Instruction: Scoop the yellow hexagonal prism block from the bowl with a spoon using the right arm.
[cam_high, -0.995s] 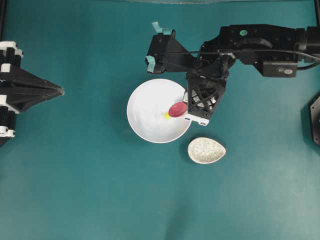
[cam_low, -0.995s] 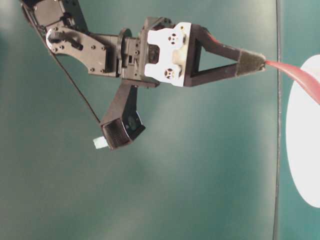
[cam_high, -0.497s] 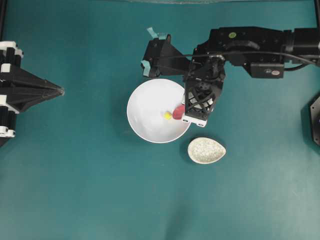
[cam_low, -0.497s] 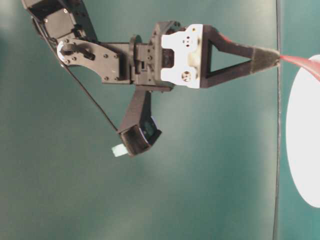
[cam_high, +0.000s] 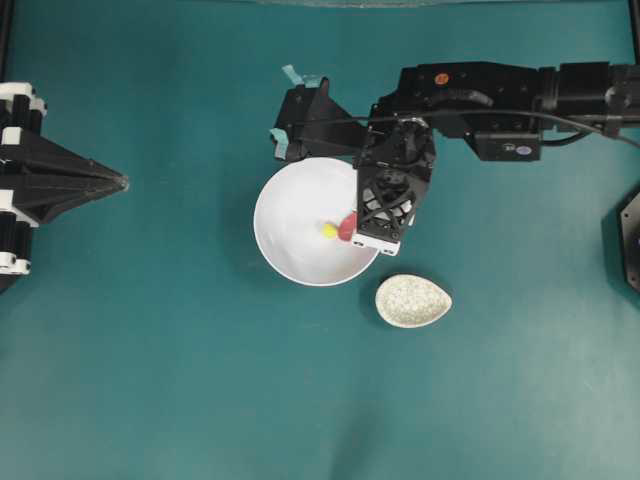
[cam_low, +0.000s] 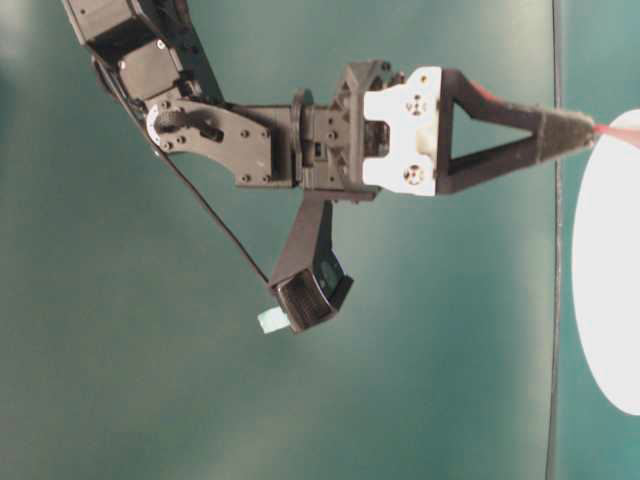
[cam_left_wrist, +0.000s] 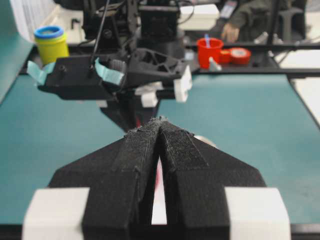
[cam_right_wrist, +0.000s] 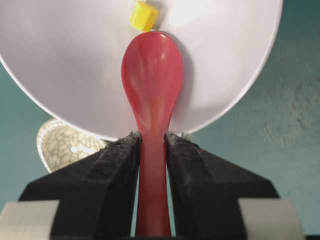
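Teal matting covers the whole table (cam_high: 180, 350), and on it sits the white bowl (cam_high: 290, 215) with a small speckled dish (cam_high: 413, 300) just beside its lower right rim. Inside the bowl, a little right of centre, lies the yellow block (cam_high: 328, 230).

Reaching in from the right, the right gripper (cam_right_wrist: 152, 150) points down over the bowl's right side, pinching the handle of the red spoon (cam_right_wrist: 152, 80) between its two black fingers (cam_right_wrist: 117, 165). The jaws are only as far apart as the handle is wide. The scoop faces up and leads toward the block (cam_right_wrist: 143, 15), its tip touching it. Held this way, the spoon is pushing the block ahead of it rather than sliding under.

At the table's left edge the left gripper (cam_left_wrist: 160, 135) is parked well apart, its jaws pressed together on nothing.
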